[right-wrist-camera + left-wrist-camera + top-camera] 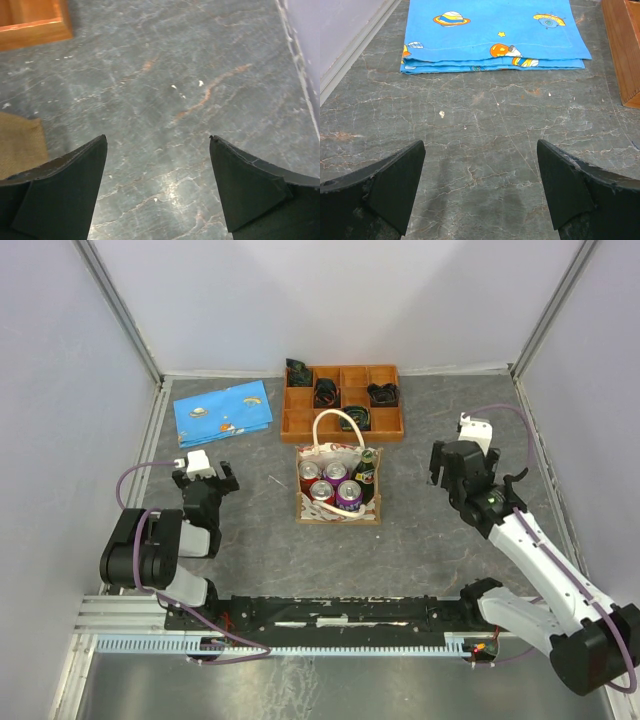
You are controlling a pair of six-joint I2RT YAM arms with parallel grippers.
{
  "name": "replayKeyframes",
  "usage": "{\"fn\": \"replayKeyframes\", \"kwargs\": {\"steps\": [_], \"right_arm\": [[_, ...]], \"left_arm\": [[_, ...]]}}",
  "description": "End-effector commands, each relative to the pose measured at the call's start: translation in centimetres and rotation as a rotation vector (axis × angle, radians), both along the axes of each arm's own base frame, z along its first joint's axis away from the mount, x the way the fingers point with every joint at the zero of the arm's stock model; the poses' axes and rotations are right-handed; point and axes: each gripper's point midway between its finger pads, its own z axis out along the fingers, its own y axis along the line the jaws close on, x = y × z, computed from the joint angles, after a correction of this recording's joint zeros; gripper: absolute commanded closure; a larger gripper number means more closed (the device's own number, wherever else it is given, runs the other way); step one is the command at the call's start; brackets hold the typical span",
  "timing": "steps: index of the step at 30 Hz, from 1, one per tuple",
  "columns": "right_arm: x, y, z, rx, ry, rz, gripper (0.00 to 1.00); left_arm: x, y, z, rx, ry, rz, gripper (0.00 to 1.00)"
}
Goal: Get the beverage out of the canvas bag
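The canvas bag [303, 455] stands upright at the middle of the surface [420, 540], between the two arms, with its mouth facing straight up. Its footprint is close to square, so you have no marked long axis. Its walls run parallel to the surface edges. One looped cream handle [322, 422] arches over the far wall, toward the orange wooden tray [345, 435] just beyond. The fabric is tan and the lining is cream with red print.

Inside the bag, four beverage cans [322, 490] stand on end, round metal tops upward, two of them purple. A dark bottle [368, 462] occupies the far right corner, cap up.

The left end effector [206, 473] [480, 165] stands open over grey veined stone, nothing between its black fingers. The folded blue printed cloth [223, 412] [495, 30] lies ahead of it. The right end effector [462, 452] [160, 165] is likewise spread wide and grips nothing. The tray corner [35, 25] lies ahead and to its left, and the enclosure wall [310, 50] is on its right.

Bare stone lies on both flanks of the bag, separating it well from each end effector.
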Motion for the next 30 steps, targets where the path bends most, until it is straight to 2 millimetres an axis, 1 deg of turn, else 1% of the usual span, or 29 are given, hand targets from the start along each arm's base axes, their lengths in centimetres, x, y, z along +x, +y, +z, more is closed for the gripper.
{"fn": "replayKeyframes", "kwargs": {"steps": [1, 5, 8, 11, 13, 16, 18, 25, 27, 30], "right_arm": [[0.9, 3.5, 2.3, 0.087, -0.090, 0.155, 0.11], [1.3, 6.9, 4.3, 0.150, -0.145, 0.295, 0.18], [1.4, 9.7, 5.5, 0.187, -0.167, 0.404, 0.20], [1.1, 13.2, 6.5, 0.216, -0.184, 0.543, 0.22], [1.0, 15.3, 6.8, 0.224, -0.200, 0.625, 0.22], [0.9, 17.8, 6.9, 0.242, -0.209, 0.722, 0.22], [1.1, 18.9, 6.9, 0.250, -0.211, 0.757, 0.22], [1.9, 21.5, 6.7, 0.247, -0.208, 0.837, 0.23], [2.2, 22.0, 6.6, 0.228, -0.207, 0.852, 0.23], [2.9, 22.2, 6.1, 0.193, -0.201, 0.841, 0.23]], "left_arm": [[0.8, 0.2, 1.4, 0.003, -0.047, 0.012, 0.01], [0.8, 0.2, 1.4, 0.003, -0.048, 0.012, 0.01], [0.8, 0.2, 1.4, 0.004, -0.048, 0.012, 0.01], [0.8, 0.3, 1.4, 0.003, -0.049, 0.013, 0.01], [0.8, 0.2, 1.4, 0.004, -0.048, 0.012, 0.01], [0.8, 0.2, 1.4, 0.003, -0.047, 0.012, 0.01], [0.8, 0.2, 1.4, 0.003, -0.049, 0.012, 0.01], [0.8, 0.3, 1.4, 0.003, -0.049, 0.013, 0.01], [0.8, 0.2, 1.4, 0.004, -0.047, 0.012, 0.01], [0.8, 0.2, 1.4, 0.003, -0.048, 0.012, 0.01]]}}
